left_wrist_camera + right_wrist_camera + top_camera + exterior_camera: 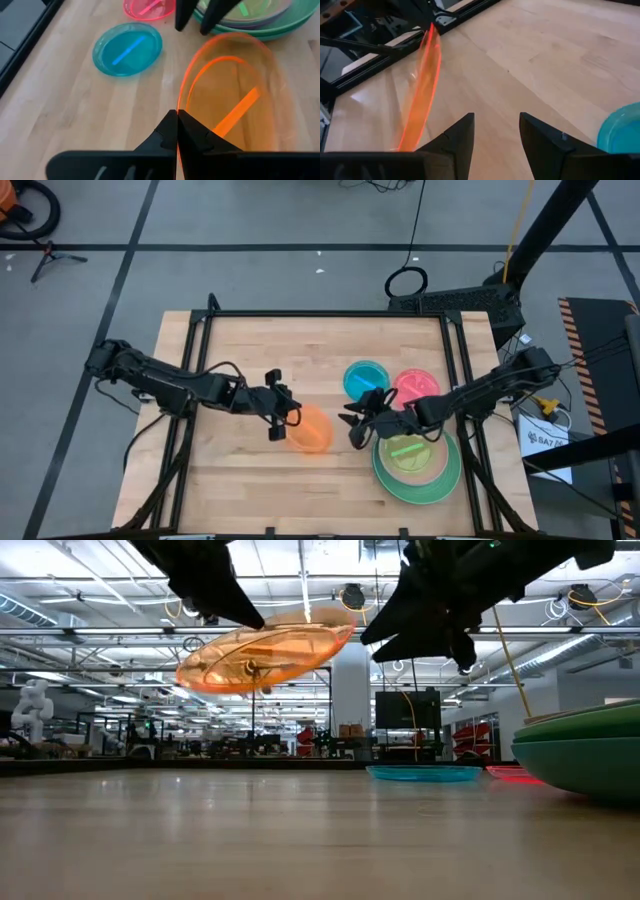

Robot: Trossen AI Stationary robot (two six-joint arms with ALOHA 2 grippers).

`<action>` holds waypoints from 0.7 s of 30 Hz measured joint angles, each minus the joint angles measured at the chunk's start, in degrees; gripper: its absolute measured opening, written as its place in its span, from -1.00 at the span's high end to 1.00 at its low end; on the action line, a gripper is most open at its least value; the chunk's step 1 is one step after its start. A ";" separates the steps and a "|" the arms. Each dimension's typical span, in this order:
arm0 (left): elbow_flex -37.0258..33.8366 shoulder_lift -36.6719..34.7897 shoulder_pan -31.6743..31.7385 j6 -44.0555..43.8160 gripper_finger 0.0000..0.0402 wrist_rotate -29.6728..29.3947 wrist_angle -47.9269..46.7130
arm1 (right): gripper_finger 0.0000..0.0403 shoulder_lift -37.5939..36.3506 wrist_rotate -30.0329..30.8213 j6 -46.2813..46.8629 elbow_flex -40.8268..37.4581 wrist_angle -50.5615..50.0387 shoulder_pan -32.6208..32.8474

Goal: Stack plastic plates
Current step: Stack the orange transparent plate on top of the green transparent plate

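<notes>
The left gripper (283, 418) is over the middle of the table (250, 350), its fingers pressed together on the rim of the small translucent orange plate (311, 428); the left wrist view shows the two fingertips (176, 131) meeting at that plate's edge with no gap. In the low view the orange plate (265, 657) hangs clear of the tabletop, tilted, with no contact to the wood beneath it. The right gripper (360, 424) is just right of the orange plate and apart from it, at the left edge of the stack; its fingers stand parted with bare table showing between them in the right wrist view, and they grasp nothing. The stack sits at the near right of the table: a large green plate (437, 480) at the bottom, with a lighter plate and a yellow-green plate (408, 450) nested on top; the exact count of layers cannot be told. The blue plate (364, 379) lies flat on the table on the far side of the right gripper, and the pink-red plate (417, 386) lies just right of it, the two rims near or touching. Both of these single plates rest just beyond the stack.
</notes>
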 joint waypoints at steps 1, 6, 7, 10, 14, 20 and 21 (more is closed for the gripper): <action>0.00 0.00 0.35 -0.01 0.98 -0.01 -0.05 | 0.25 0.45 -0.17 -0.02 -0.02 0.70 -0.22; 0.00 0.00 2.82 -0.50 0.98 -0.09 -1.66 | 0.25 1.04 -1.47 -0.07 0.00 3.60 -0.73; 0.00 0.04 3.45 -0.74 0.99 -0.12 -1.75 | 0.25 1.03 -1.17 -0.07 0.00 3.64 -0.75; 0.00 0.10 4.94 -1.47 0.99 -1.11 -1.45 | 0.25 1.04 -1.07 -0.07 -0.02 3.88 -1.10; 0.02 0.11 6.27 -1.36 0.99 -1.27 0.24 | 0.25 1.20 -1.02 -0.79 0.00 3.94 -2.03; 0.02 0.11 7.26 -1.11 0.99 -1.28 0.99 | 0.25 1.20 -0.93 -1.62 0.00 3.86 -3.43; 0.02 0.12 7.28 -1.12 0.99 -1.36 1.53 | 0.25 1.20 -0.93 -1.85 0.00 3.90 -3.70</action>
